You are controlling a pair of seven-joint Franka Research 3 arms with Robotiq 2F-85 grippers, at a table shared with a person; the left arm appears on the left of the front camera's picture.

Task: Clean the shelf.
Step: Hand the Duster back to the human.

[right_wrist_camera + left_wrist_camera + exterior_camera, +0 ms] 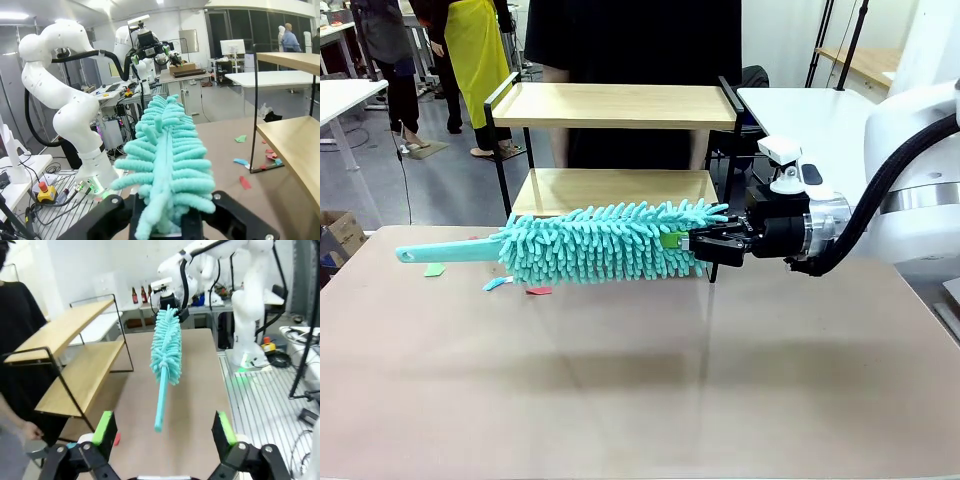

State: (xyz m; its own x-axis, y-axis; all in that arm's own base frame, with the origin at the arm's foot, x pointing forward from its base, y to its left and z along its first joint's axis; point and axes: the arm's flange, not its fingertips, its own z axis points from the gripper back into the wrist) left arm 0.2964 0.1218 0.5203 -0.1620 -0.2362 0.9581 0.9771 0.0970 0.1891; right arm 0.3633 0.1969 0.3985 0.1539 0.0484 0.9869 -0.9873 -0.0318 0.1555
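Observation:
The shelf [620,105] stands at the table's far side, two light wooden boards in a black frame. A teal fluffy duster [600,243] hangs level in front of its lower board. My right gripper [705,243] is shut on the duster's head end, and the thin handle [425,253] points left. In the right wrist view the duster [167,150] runs away from my shut right gripper [167,222], with the shelf [295,145] to the right. My left gripper [164,432] is open wide, facing the handle tip of the duster [166,347]. The shelf [85,372] lies to its left.
Small paper scraps lie on the brown tabletop below the duster: green [433,269], blue [497,283] and red [538,291]. A person in black [630,40] stands behind the shelf, with a hand [27,431] near its end. The near tabletop [640,400] is bare.

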